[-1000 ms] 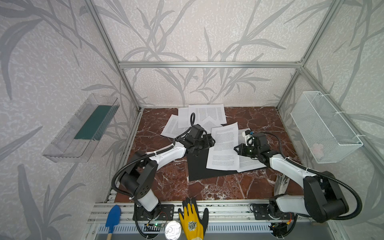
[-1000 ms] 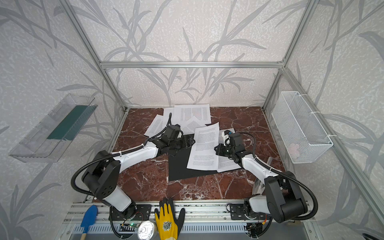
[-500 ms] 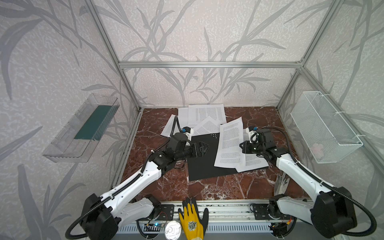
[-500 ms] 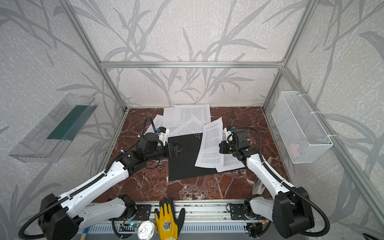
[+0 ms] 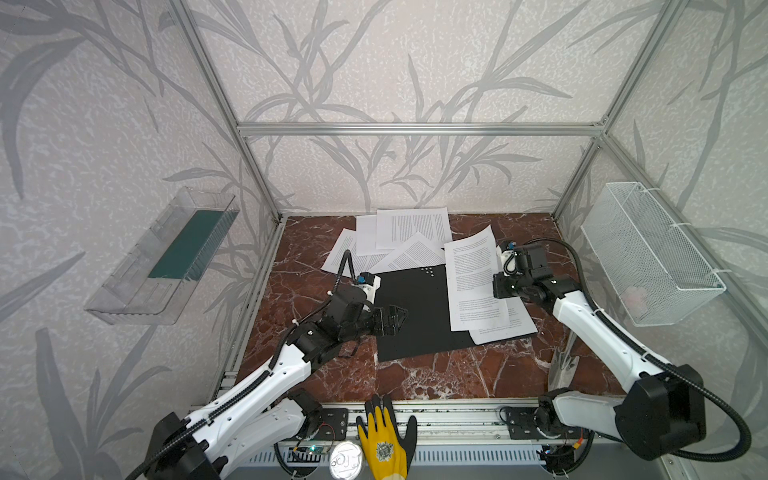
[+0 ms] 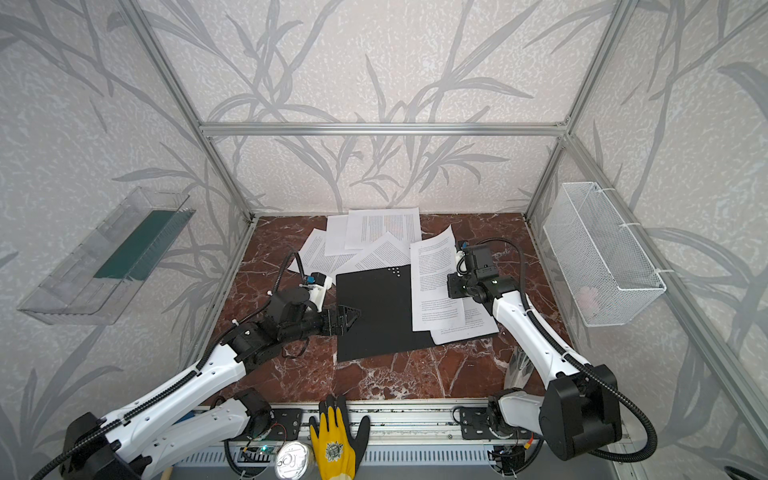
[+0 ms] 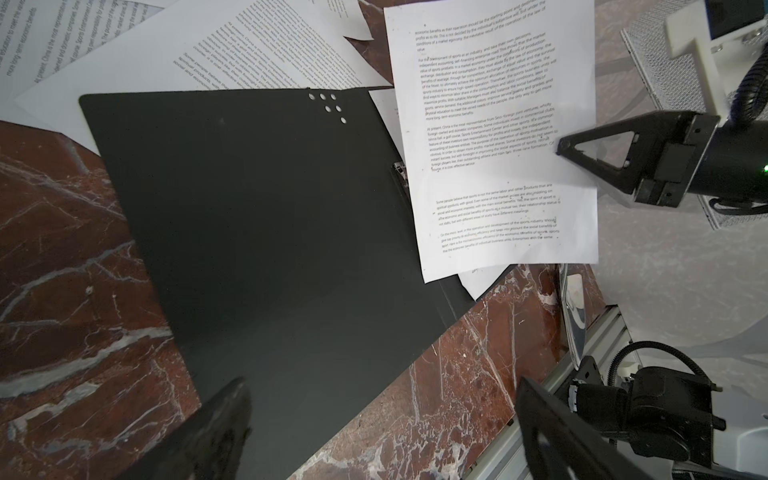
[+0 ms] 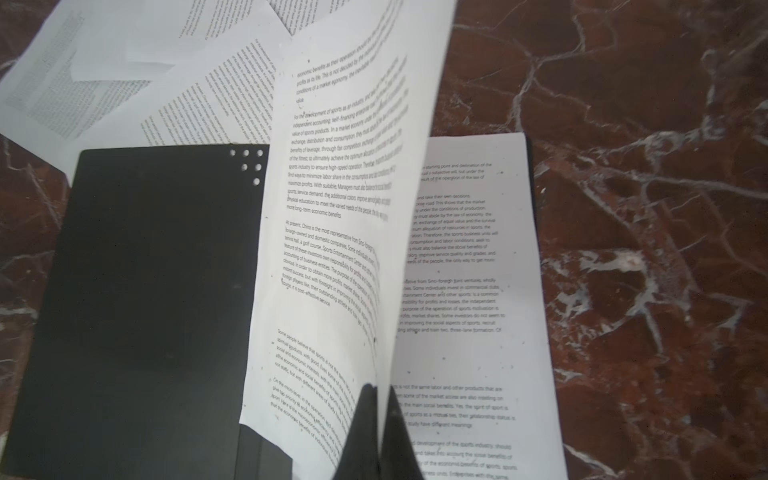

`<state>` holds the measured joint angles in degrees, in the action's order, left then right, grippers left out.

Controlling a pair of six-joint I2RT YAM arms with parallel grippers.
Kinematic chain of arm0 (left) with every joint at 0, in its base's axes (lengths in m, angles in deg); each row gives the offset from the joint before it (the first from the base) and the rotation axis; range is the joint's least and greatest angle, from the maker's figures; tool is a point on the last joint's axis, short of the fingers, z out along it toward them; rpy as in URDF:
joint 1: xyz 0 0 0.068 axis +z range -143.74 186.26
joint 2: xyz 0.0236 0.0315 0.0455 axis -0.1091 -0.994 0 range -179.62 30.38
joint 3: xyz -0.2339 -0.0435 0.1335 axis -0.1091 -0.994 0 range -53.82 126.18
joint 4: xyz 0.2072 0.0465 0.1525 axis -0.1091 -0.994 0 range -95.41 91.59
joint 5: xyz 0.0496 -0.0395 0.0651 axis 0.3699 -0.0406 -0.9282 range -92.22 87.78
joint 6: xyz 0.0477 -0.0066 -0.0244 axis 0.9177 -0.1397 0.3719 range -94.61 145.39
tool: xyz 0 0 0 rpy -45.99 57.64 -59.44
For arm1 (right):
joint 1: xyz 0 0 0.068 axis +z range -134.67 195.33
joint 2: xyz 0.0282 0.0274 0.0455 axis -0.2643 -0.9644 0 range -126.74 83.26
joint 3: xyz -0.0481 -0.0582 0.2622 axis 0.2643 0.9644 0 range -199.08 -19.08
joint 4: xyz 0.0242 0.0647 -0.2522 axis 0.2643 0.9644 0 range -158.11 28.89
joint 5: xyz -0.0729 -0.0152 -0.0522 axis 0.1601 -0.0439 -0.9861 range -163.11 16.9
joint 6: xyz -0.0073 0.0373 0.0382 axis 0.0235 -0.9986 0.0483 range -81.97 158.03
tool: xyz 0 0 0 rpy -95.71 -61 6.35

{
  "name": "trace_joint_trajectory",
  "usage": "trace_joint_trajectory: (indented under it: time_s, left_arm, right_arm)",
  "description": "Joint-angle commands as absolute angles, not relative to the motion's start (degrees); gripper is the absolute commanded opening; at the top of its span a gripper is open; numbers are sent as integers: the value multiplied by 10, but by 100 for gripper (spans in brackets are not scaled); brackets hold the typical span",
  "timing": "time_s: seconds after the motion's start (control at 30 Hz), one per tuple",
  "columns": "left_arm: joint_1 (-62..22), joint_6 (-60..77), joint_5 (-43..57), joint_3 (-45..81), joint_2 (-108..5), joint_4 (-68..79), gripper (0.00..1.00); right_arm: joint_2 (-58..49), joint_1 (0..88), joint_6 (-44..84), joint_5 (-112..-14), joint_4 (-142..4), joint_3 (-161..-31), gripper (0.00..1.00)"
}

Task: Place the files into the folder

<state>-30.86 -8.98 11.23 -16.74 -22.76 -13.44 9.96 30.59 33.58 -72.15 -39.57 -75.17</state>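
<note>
Broadly, the red-brown marble worktop [image 5: 415, 374] carries the black folder [image 5: 411, 316], which lies open near the middle. Loose files [image 5: 411, 228] overlap one another just behind it, toward the back wall. One flat sheet [image 8: 478, 291] lies on the folder's right half. The lifted sheet [image 5: 473, 278] curves up above that one. The right fingers [image 8: 363, 432] are pressed together on its edge and pinch the paper. The left fingers [image 7: 208, 436] are spread wide above the folder's left edge and hold nothing. Six small pale dots [image 7: 328, 106] sit near one folder corner. On the lifted sheet one paragraph begins "At present, China is the most representative".
</note>
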Motion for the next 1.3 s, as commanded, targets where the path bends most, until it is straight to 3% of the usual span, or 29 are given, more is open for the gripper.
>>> trace_joint_trajectory:
  time_s: [0.0, 0.5, 1.27]
  left_arm:
    - [-312, -75, 123, -165, -228, -124, 99]
    - [-322, -72, 104, -179, -202, -127, 99]
    - [-324, -70, 94, -181, -213, -123, 99]
  right_arm:
    - [68, 314, 415, -797, -371, -800, 0]
    - [-82, 301, 497, -894, -274, -904, 0]
    - [-89, 297, 504, -810, -302, -856, 0]
